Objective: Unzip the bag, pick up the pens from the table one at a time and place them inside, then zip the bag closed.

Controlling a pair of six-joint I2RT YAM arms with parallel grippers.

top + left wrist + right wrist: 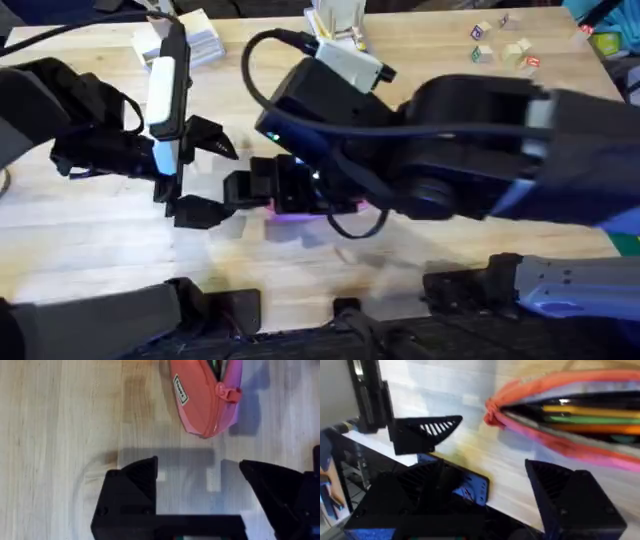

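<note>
The pink bag (300, 208) lies on the table (100, 240) at the middle, mostly under my right arm. In the left wrist view its end (200, 400) shows the reddish-orange zipper and its pull (227, 392). The right wrist view looks into the bag's open mouth (530, 390), where several coloured pens (580, 410) lie inside. My left gripper (200, 480) is open, a short way off the bag's end and touching nothing. My right gripper (492, 485) is open beside the open mouth and holds nothing. Across from it is a left finger (425, 430).
A stack of white cards (190, 40) lies at the back left and a box (335, 20) at the back centre. Small coloured blocks (505, 45) are at the back right. The right arm (450, 140) spans the table's middle.
</note>
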